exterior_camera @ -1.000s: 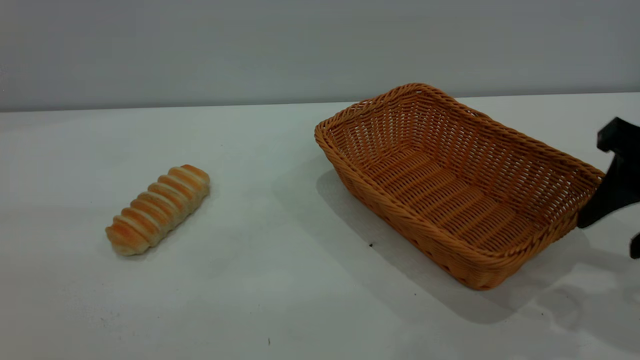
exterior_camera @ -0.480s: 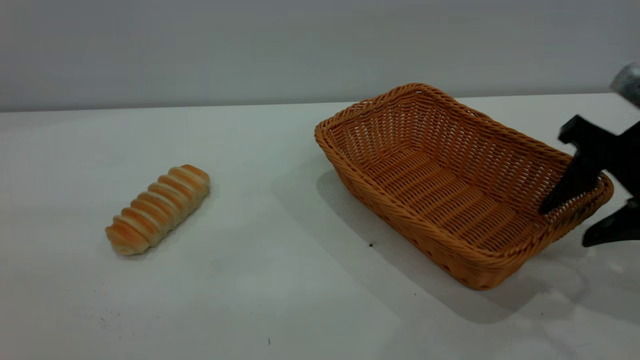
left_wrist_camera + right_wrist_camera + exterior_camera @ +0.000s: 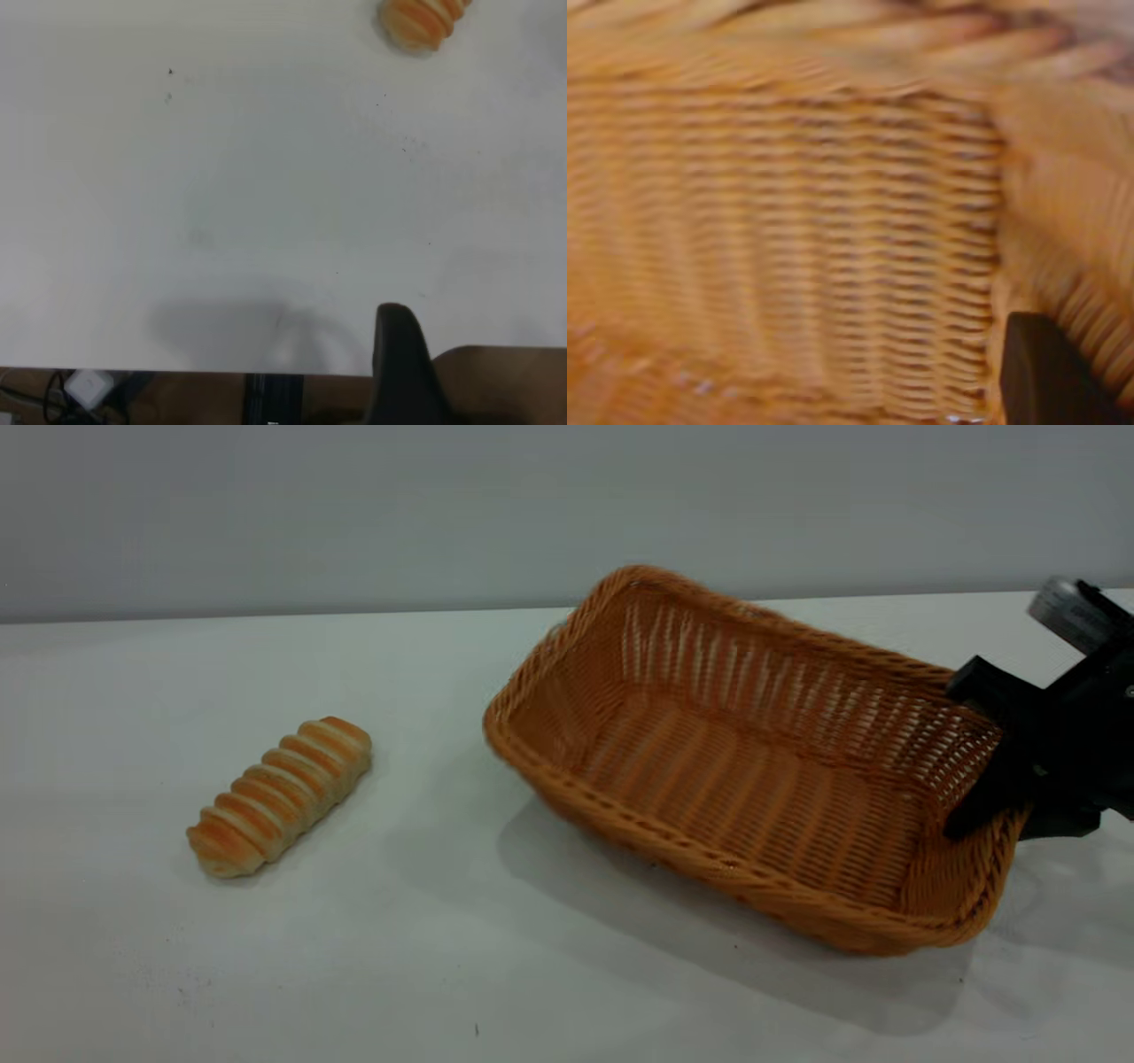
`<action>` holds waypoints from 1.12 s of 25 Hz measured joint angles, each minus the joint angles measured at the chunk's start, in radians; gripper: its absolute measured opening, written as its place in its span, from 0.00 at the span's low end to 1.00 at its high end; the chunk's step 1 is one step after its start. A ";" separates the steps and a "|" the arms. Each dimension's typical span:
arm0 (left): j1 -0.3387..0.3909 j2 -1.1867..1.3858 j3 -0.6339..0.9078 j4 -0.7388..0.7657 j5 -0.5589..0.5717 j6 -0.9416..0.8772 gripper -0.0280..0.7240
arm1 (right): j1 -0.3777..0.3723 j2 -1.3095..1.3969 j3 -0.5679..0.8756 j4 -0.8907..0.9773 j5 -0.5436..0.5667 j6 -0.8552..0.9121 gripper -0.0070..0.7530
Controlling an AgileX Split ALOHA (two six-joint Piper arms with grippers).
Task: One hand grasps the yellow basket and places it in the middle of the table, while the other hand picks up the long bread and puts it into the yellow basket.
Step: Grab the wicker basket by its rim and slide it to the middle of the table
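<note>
The yellow basket (image 3: 709, 866), orange-tan wicker and empty, sits right of the table's middle with its long side slanting. My right gripper (image 3: 1010, 819) is shut on the basket's right end wall, with one finger inside and one outside. The basket's weave fills the right wrist view (image 3: 815, 248), with one dark finger (image 3: 1045, 376) against it. The long bread (image 3: 279, 795) lies on the white table (image 3: 443, 957) at the left, well apart from the basket. One end of the bread shows in the left wrist view (image 3: 421, 19). My left gripper (image 3: 400, 372) hangs at the table's near edge, far from the bread.
A grey wall runs behind the table. Bare tabletop lies between the bread and the basket. The left wrist view shows the table's edge, with brown floor, cables and a white adapter (image 3: 89, 387) beyond it.
My right gripper came in from the right, straddled the basket's right end wall and closed on it. The basket has since swung and shifted to the left. The bread has not moved.
</note>
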 joint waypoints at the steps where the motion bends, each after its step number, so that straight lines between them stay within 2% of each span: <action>1: 0.000 0.000 0.000 0.000 0.002 0.000 0.69 | 0.000 0.000 -0.016 -0.005 0.008 0.000 0.13; 7: 0.000 0.000 0.000 0.000 0.022 0.000 0.69 | 0.027 0.001 -0.153 -0.124 0.109 0.036 0.13; 15: 0.000 0.000 0.000 0.000 0.031 0.000 0.69 | 0.185 0.045 -0.344 -0.474 0.228 0.273 0.13; 22: 0.000 0.000 0.000 0.000 0.042 0.000 0.69 | 0.254 0.132 -0.479 -0.522 0.275 0.325 0.14; 25: 0.000 0.000 0.000 0.000 0.045 0.000 0.69 | 0.262 0.137 -0.494 -0.516 0.285 0.334 0.19; 28: 0.000 0.000 0.000 0.000 0.052 0.000 0.69 | 0.254 0.137 -0.499 -0.526 0.300 0.345 0.36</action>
